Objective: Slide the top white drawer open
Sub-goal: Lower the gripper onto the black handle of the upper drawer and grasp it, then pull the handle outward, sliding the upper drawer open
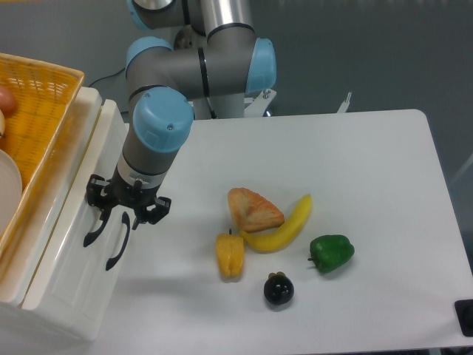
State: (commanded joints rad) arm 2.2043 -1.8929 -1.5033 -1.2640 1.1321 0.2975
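- Top drawer [74, 196] at the left edge of the table [355, 163], front face tilted toward the camera, pulled out a little past the cabinet body, under a yellow basket [33, 111].
- Two curved black handles on the white front: upper handle [94, 229] at the gripper, lower handle [118, 244] just right of it.
- Gripper [122, 209] pressed down over the upper handle, black fingers straddling its top end; whether clamped on the handle or merely hooked, cannot tell.
- Grey arm with blue caps reaching in from the top centre.
- On the table, well apart from the drawer: bread slice [253, 209], banana [284, 225], yellow pepper [230, 254], green pepper [331, 252], dark eggplant [278, 289].
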